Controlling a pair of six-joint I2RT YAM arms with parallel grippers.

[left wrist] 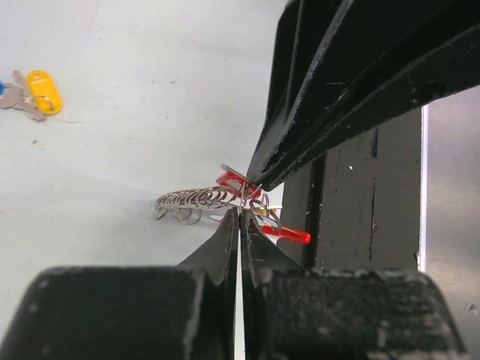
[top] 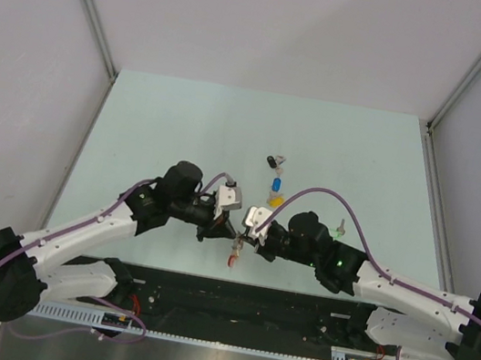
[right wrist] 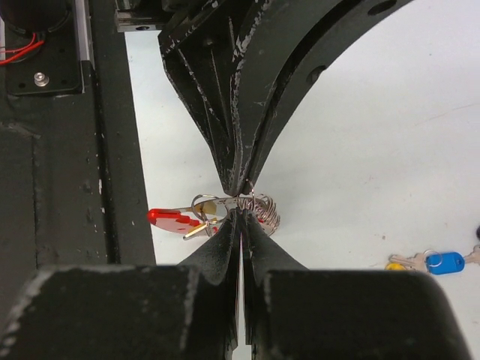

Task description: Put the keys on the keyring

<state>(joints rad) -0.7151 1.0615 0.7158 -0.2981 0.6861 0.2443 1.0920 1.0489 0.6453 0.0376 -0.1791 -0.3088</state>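
The keyring, a silvery coil of loops with a red band, is held above the table between both grippers. My left gripper is shut on its metal loops from one side. My right gripper is shut on it from the opposite side, fingertips almost touching the left's. A red-tagged key hangs from a small ring at the pinch point; it also shows in the top view. Black, blue, yellow and green keys lie on the table beyond.
The pale green table has grey walls on three sides. A black rail with the arm bases runs along the near edge, right below the held keyring. The blue key and the yellow key show in the wrist views.
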